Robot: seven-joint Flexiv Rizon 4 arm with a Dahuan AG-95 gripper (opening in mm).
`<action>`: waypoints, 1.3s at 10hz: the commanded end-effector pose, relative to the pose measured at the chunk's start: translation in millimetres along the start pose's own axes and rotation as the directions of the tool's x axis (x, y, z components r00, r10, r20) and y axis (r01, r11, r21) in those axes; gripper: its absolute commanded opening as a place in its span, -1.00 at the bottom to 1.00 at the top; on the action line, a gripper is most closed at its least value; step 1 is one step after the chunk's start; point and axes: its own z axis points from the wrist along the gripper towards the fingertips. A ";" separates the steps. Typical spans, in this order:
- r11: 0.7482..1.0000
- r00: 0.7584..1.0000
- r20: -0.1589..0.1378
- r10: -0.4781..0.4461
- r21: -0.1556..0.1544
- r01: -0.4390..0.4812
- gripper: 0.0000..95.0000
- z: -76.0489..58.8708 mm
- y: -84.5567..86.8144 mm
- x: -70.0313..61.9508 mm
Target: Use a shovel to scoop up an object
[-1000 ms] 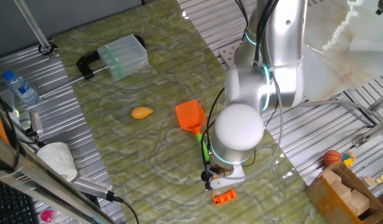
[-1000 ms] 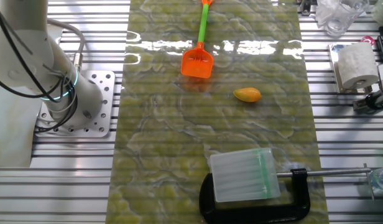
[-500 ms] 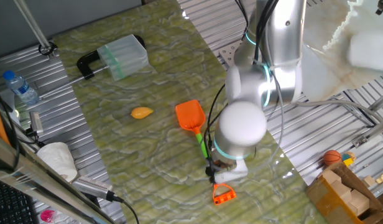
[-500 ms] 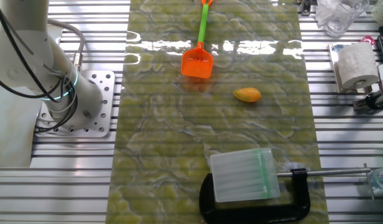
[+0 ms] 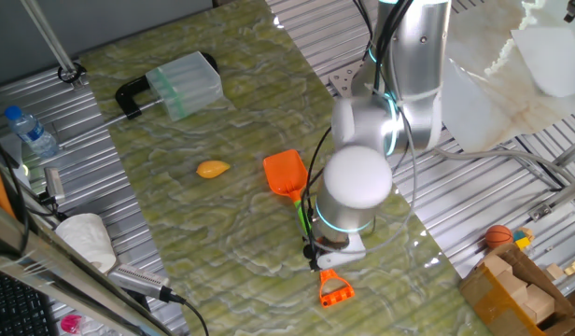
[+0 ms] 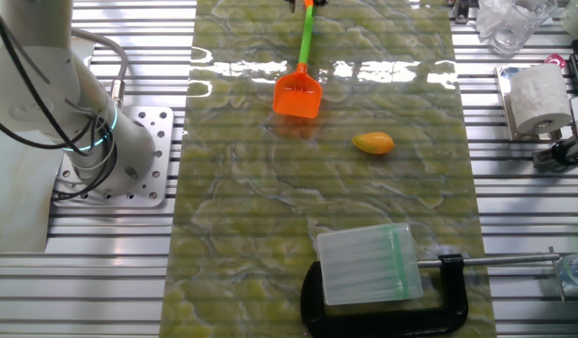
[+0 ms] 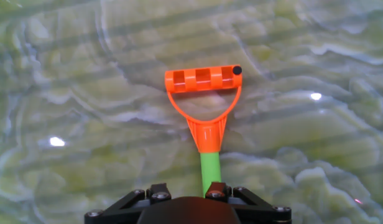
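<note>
My claw (image 5: 317, 264) sits low over the green shaft of the shovel (image 5: 286, 174), close to its orange D-shaped end (image 7: 203, 81), which lies flat on the green marbled table (image 6: 242, 235). The hand view shows the shaft running in under my wrist, but my fingertips are out of sight, and the fixed views hide them behind my arm, yet I am not gripping it, merely poised. The shovel's blade rests on the table. The yellow lump (image 5: 212, 169) lies near the blade, apart from it, untouched. I judge the task barely begun: securing the shovel and scooping all remain.
</note>
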 end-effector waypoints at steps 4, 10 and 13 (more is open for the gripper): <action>1.000 0.999 -0.044 0.011 0.003 -0.011 -0.20 2.6 -9.3 -3.6; 1.000 0.999 -0.047 0.010 -0.008 -0.010 -0.20 13.2 -16.1 -5.7; 1.000 0.999 -0.050 0.007 -0.021 -0.008 -0.20 13.4 -16.0 -5.8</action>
